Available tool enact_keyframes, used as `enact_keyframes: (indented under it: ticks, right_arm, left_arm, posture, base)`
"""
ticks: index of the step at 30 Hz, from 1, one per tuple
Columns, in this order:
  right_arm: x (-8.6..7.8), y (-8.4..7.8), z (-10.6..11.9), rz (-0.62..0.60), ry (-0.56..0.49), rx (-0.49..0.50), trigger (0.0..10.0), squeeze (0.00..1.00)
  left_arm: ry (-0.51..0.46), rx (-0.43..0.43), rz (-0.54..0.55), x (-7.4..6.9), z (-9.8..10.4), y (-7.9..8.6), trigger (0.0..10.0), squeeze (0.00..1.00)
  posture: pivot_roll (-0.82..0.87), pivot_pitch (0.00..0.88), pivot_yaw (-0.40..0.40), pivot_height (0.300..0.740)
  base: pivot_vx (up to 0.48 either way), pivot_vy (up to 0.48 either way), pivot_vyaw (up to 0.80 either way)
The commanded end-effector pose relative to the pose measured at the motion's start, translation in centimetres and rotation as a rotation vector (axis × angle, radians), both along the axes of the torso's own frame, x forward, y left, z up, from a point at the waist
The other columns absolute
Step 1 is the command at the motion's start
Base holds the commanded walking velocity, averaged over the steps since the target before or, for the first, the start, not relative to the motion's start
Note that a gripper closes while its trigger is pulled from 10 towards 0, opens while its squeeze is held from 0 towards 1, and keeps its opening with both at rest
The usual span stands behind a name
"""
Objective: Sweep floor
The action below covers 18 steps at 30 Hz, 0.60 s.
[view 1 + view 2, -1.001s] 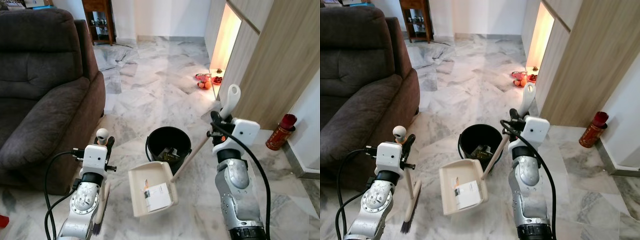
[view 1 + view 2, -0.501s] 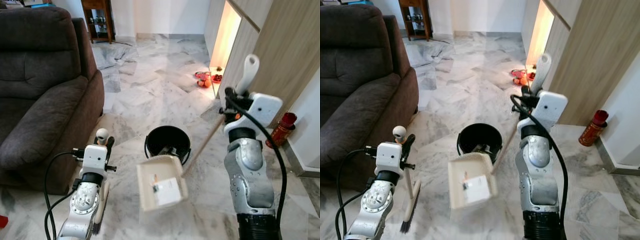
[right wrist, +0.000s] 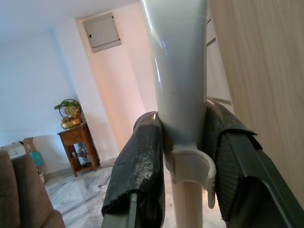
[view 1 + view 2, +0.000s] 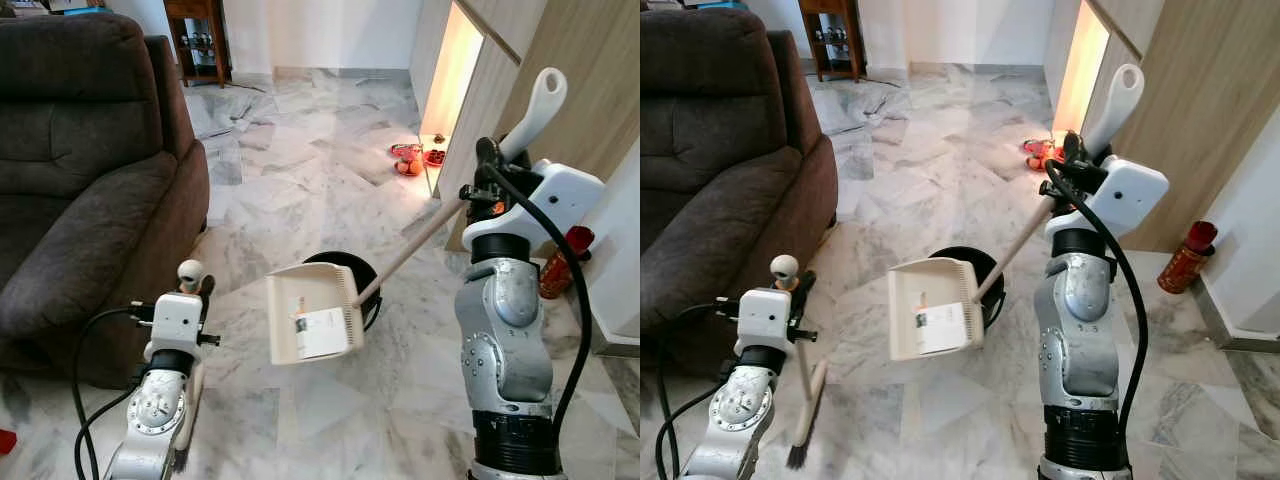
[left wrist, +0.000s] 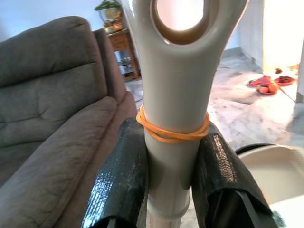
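Dustpan [image 4: 311,318] raised over black bucket [image 4: 350,283], right tool [image 3: 183,156] clenched high on its long light handle, so likely tippy; left tool [image 5: 173,161] clamped on stiff broom [image 4: 800,385] top, bristles near floor

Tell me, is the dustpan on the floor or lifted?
Lifted: the right gripper holds the dustpan tilted above the bin.

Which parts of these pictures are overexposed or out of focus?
Left eye view: the lit cabinet niche is blown out white, the rest sharp. Left wrist view: the broom handle is soft, and the doorway behind it glares. Right wrist view: the dustpan handle carries a glossy highlight.
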State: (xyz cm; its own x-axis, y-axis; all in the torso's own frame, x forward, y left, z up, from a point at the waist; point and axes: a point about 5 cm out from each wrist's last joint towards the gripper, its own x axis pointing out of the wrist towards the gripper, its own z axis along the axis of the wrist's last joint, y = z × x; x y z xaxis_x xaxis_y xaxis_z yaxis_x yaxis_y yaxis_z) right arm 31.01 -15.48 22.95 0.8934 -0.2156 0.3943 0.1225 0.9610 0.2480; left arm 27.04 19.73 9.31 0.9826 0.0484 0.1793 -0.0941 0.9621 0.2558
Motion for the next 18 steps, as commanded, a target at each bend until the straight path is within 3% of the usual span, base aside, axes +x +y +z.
enact_keyframes:
  ticks: [1,18]
  right_arm:
    - [-0.20,0.33,1.71,0.012,-0.090,0.019,10.0,0.00]
    - [-0.04,0.71,1.31,0.041,-0.072,0.012,10.0,0.00]
  left_arm:
    - [-0.030,0.016,0.017,-0.05,0.54,0.50,10.0,0.00]
    - [-0.019,-0.004,0.035,0.00,0.18,0.56,10.0,0.00]
  posture:
    - [0.08,0.000,-0.004,0.740]
    - [0.08,0.000,-0.004,0.740]
  base:
    - [0.240,0.000,0.00]
    - [0.347,0.000,0.00]
